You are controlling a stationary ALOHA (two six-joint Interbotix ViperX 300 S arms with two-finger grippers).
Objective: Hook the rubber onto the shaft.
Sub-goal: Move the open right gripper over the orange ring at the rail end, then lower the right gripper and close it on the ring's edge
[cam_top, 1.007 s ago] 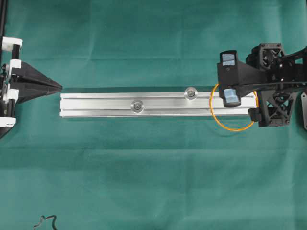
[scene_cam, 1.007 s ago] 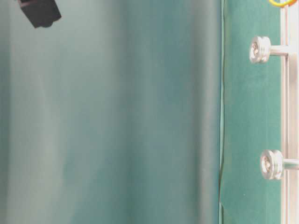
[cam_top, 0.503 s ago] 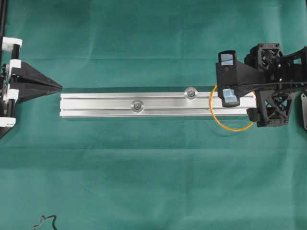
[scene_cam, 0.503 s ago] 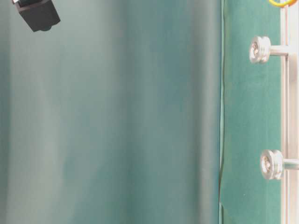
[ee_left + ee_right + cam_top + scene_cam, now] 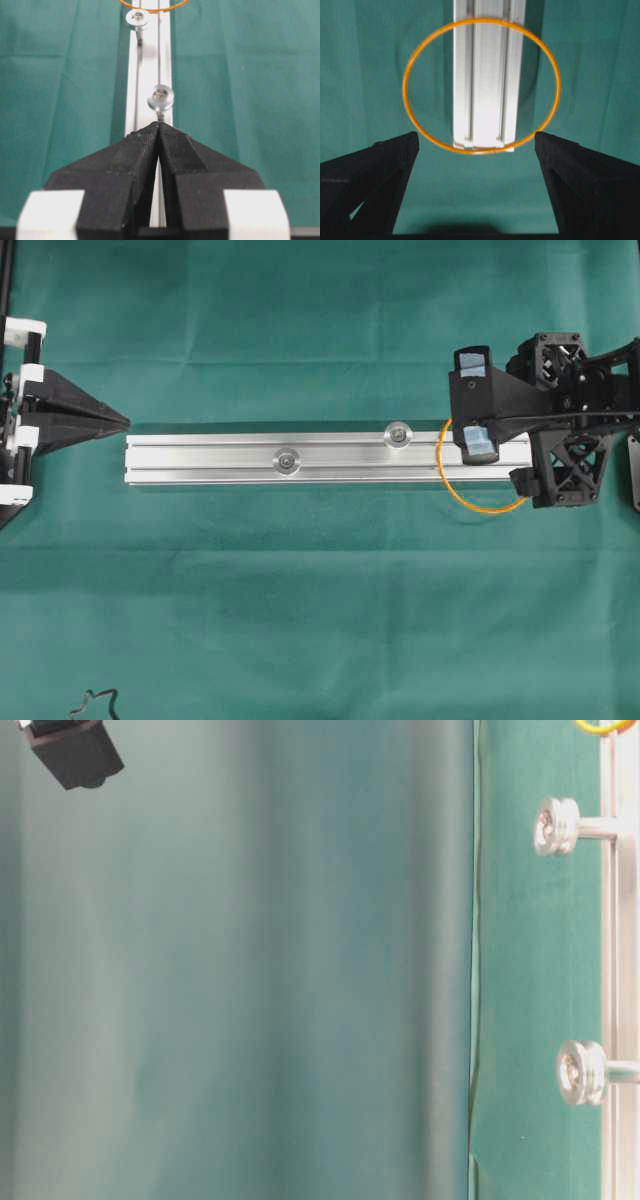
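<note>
The rubber (image 5: 487,508) is a thin orange ring lying flat around the right end of the silver rail (image 5: 200,460). In the right wrist view the rubber (image 5: 405,90) circles the rail end. Two silver shafts stand on the rail, one (image 5: 399,433) nearer the rubber and one (image 5: 287,460) further left. My right gripper (image 5: 476,405) hovers high above the rubber, open and empty (image 5: 475,137). My left gripper (image 5: 125,421) is shut, its tip just off the rail's left end, pointing along the rail (image 5: 159,125) at the nearer shaft (image 5: 160,96).
A green cloth (image 5: 300,590) covers the table. A black cable (image 5: 95,702) lies at the front left edge. In the table-level view one black finger (image 5: 70,755) of the right gripper hangs far off the cloth, and both shafts (image 5: 556,825) (image 5: 582,1072) stick out from the rail.
My right gripper has drifted a touch to the left. The rubber, the rail and the left gripper have not moved.
</note>
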